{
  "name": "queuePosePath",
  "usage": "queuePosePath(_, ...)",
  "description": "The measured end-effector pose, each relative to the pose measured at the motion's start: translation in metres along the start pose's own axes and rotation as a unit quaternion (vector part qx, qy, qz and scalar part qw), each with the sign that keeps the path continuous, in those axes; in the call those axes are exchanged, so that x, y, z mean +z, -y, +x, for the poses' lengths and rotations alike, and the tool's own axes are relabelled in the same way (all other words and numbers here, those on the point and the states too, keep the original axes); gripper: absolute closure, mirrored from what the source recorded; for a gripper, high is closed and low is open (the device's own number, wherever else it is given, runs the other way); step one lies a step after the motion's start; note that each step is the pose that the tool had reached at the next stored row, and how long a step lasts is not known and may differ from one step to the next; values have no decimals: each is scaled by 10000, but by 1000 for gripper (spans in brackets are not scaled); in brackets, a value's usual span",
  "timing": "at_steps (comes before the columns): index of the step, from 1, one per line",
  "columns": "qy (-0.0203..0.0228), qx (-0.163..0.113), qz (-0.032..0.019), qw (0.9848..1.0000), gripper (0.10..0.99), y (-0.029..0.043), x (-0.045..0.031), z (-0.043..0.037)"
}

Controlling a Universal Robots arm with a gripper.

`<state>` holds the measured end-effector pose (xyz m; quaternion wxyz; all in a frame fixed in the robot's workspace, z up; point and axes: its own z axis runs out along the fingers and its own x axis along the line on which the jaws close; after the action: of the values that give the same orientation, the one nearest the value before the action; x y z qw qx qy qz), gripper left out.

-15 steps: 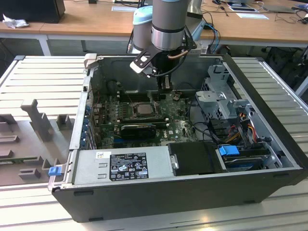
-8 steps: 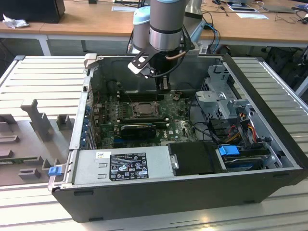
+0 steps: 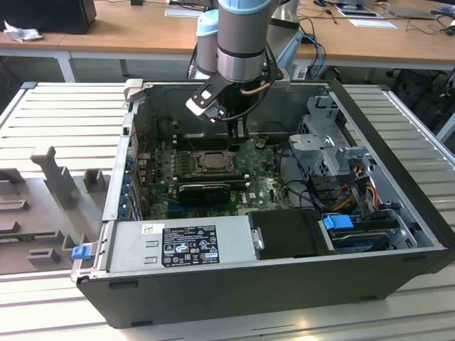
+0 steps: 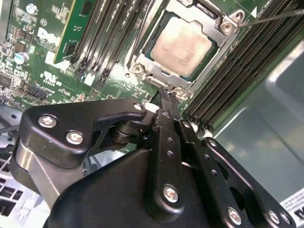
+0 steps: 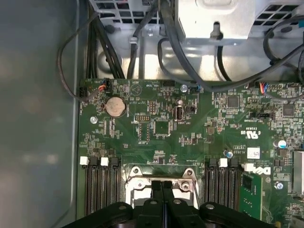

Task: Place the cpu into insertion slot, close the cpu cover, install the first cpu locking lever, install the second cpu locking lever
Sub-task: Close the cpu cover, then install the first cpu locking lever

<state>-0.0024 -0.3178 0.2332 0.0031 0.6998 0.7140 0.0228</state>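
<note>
Gripper (image 4: 166, 95) closed, fingers (image 5: 155, 191) pressed together, nothing visibly between them. In both wrist views the tip sits right at the edge of the cpu cover (image 4: 156, 78), at the middle of one side; looks like contact, can't confirm.

The cpu (image 4: 183, 45) is seated in the insertion slot (image 3: 210, 162), silver-grey top showing through the cover's cut-out. Cover lies flat over it, frame around all visible sides. A thin metal rod (image 4: 275, 15) runs off from one cover corner; can't tell if it's latched.

Black memory slots (image 4: 114, 33) flank the socket on both sides, with one green memory module (image 4: 71, 28) in the outer bank. First wrist view: green motherboard (image 5: 161, 128) beyond the socket, a coin cell (image 5: 115, 106) on it, black cables (image 5: 166, 42) above the board edge.

Exterior view: the arm (image 3: 242, 42) comes straight down into the open PC case (image 3: 284, 284), gripper over the socket area. Power supply (image 3: 178, 245) lies along the near wall, the drive cage (image 3: 323, 142) to the exterior view's right. Case sits on a ribbed grey surface (image 3: 64, 114), with grey fixture blocks (image 3: 57, 185) to the exterior view's left.
</note>
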Motion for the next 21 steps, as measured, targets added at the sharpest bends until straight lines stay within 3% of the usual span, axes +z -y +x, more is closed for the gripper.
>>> queuePosePath(4, -21, -89, 2, 10000, 980, 57, 59, -7)
queuePosePath(9, -22, -126, 3, 9999, 980, 173, 63, -5)
queuePosePath(11, -23, -128, 3, 9999, 980, 318, 58, -2)
queuePosePath(16, -22, -128, 4, 9999, 980, 465, 52, 1)
queuePosePath(21, -22, -128, 4, 9999, 980, 466, 3, 2)
